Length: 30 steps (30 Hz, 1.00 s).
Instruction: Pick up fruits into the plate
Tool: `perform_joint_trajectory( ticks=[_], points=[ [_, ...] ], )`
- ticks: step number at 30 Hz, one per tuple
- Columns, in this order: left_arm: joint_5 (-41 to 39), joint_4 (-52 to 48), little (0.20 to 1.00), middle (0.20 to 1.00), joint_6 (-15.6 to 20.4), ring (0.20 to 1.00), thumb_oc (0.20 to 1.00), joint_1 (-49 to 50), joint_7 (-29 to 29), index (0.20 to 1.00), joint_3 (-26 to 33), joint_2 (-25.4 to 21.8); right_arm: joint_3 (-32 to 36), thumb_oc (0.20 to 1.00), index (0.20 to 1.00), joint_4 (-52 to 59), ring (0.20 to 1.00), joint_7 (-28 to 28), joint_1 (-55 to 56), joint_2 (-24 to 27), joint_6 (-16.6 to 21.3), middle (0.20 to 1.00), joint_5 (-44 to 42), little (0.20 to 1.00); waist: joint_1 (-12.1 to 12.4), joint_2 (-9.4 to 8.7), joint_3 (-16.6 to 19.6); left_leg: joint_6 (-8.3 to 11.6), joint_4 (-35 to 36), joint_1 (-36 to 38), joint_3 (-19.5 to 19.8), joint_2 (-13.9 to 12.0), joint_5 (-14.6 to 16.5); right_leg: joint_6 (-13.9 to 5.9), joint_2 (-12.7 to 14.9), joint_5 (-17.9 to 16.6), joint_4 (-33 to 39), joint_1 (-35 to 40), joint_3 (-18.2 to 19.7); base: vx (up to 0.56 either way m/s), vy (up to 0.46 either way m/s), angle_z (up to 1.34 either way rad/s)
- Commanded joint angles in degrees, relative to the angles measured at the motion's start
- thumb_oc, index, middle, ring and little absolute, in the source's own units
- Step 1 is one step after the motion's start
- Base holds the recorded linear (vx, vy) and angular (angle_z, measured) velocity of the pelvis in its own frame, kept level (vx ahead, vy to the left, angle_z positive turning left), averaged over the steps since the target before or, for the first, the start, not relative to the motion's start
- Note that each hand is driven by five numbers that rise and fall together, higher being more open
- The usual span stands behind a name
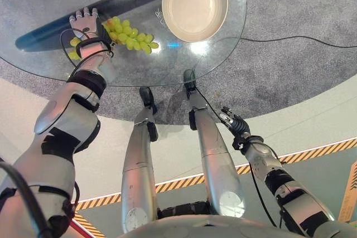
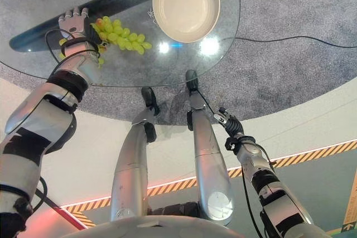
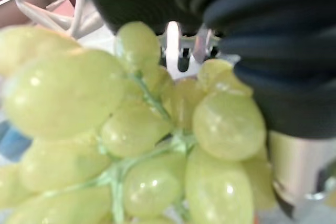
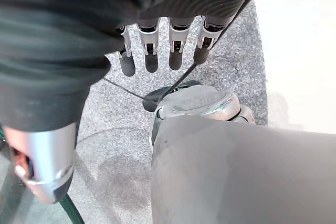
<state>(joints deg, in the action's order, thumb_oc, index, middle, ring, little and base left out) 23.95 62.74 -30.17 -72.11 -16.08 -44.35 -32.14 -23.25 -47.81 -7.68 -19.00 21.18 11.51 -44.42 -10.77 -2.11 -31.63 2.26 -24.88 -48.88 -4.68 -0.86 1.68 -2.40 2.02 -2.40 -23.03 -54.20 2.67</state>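
Note:
A bunch of green grapes (image 1: 133, 39) lies on the round glass table (image 1: 167, 66), left of the middle. My left hand (image 1: 86, 25) rests palm down over the bunch's left end, with a few grapes showing beside the wrist. In the left wrist view the grapes (image 3: 131, 129) sit right up against the palm. An empty cream plate (image 1: 194, 4) stands at the table's far right part, close to the grapes. My right hand (image 1: 234, 122) hangs in front of the table's near edge, open and holding nothing, its fingers (image 4: 152, 59) straight.
Grey carpet (image 1: 290, 65) surrounds the table. A dark bar (image 1: 61, 23) shows through the glass under its far left part. A thin cable (image 1: 301, 40) runs over the carpet to the right. Yellow-black striped tape (image 1: 312, 151) marks the pale floor closer in.

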Motion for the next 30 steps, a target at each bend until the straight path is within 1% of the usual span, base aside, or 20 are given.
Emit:
perform_joint_trajectory(
  ticks=[1,2,4,11,19,22,26,28,30],
  points=[
    [4.61,5.7,0.332,0.332,-1.61,0.332,0.332,3.97,4.1,0.332,-0.71,-0.27,-1.26,1.0,1.0,1.8,1.0,-0.12,1.34,-0.04,1.05,1.0,-2.25,1.0,-0.1,-0.93,1.84,-1.72,0.83,-1.24,2.35,4.09,-0.58,0.3,-4.59,0.22,-2.32,-0.6,-1.42,0.0,0.0,0.0],
    [4.8,5.73,0.2,0.2,-1.24,0.2,0.2,4.1,4.07,0.2,-0.92,-0.18,-1.22,1.0,1.0,1.75,1.0,-0.2,1.3,-0.02,1.09,1.0,-2.31,1.0,-0.1,-0.91,1.84,-1.7,0.86,-1.24,2.35,4.1,-0.6,0.29,-4.6,0.2,-2.31,-0.61,-1.41,-0.01,0.013,-0.04],
    [6.75,5.45,0.2,0.2,-0.89,0.2,0.2,4.53,6.11,0.2,-1.85,0.29,-1.07,1.0,1.0,1.7,1.0,-0.45,1.19,-0.05,1.37,1.0,-2.77,1.0,-0.1,-0.78,1.84,-1.67,1.14,-1.2,2.39,4.18,-0.72,0.22,-4.74,0.18,-2.31,-0.66,-1.37,0.0,0.0,0.0],
    [6.82,3.56,0.2,0.2,-1.58,0.2,0.2,5.43,6.98,0.2,-3.4,0.74,-0.71,1.0,1.0,1.36,1.0,-0.45,0.65,-0.02,1.77,1.0,-3.17,1.0,0.01,-0.27,1.84,-1.6,1.83,-0.97,2.39,4.23,-0.88,0.16,-4.71,0.02,-1.82,-0.6,-1.38,-0.01,0.004,-0.01],
    [6.89,1.94,0.2,0.2,-1.42,0.2,0.2,5.72,7.34,0.2,-3.45,0.51,-0.09,1.0,1.0,1.45,1.0,-0.46,1.02,-0.1,2.06,1.0,-3.51,1.0,0.25,-0.25,1.84,-1.67,2.88,-0.18,2.53,4.3,-1.17,0.08,-4.64,-0.31,-0.87,0.15,-1.6,0.0,0.0,0.0],
    [5.81,1.68,0.2,0.2,-0.96,0.2,0.2,5.98,7.1,0.2,-3.41,0.56,-0.18,1.0,1.0,1.61,1.0,-0.26,1.11,-0.19,2.19,1.0,-3.34,1.0,0.33,-0.21,1.84,-1.7,3.22,0.35,2.58,4.35,-1.24,0.11,-4.69,-0.32,-0.69,0.63,-1.66,0.0,0.0,0.0],
    [1.48,1.19,0.2,0.2,0.94,0.2,0.2,6.79,5.09,0.2,-2.52,0.49,0.0,1.0,1.0,1.59,1.0,-0.47,1.24,-0.26,2.45,1.0,-3.01,1.0,0.53,-0.07,1.84,-1.75,3.87,1.5,2.57,4.34,-1.34,0.14,-4.77,-0.16,-0.42,1.68,-1.73,0.0,0.0,0.0],
    [-3.61,0.45,0.2,0.2,3.07,0.2,0.2,7.7,2.99,0.2,-0.98,0.59,0.25,1.0,1.0,1.53,1.0,-0.75,1.47,-0.44,3.07,1.0,-2.71,1.0,0.78,0.16,1.84,-1.8,4.61,2.77,2.52,4.2,-1.47,0.13,-4.8,0.11,-0.31,2.84,-1.8,0.0,0.0,0.0],
    [-8.49,-0.25,0.2,0.2,6.1,0.2,0.2,8.75,1.16,0.2,0.59,0.56,0.41,1.0,1.0,1.8,1.0,-0.83,1.77,-0.54,3.88,1.0,-2.49,1.0,1.08,0.46,1.84,-1.9,5.47,4.3,2.68,4.1,-1.65,0.19,-4.85,0.4,-0.19,4.12,-1.86,0.0,0.0,0.0]
  ],
)
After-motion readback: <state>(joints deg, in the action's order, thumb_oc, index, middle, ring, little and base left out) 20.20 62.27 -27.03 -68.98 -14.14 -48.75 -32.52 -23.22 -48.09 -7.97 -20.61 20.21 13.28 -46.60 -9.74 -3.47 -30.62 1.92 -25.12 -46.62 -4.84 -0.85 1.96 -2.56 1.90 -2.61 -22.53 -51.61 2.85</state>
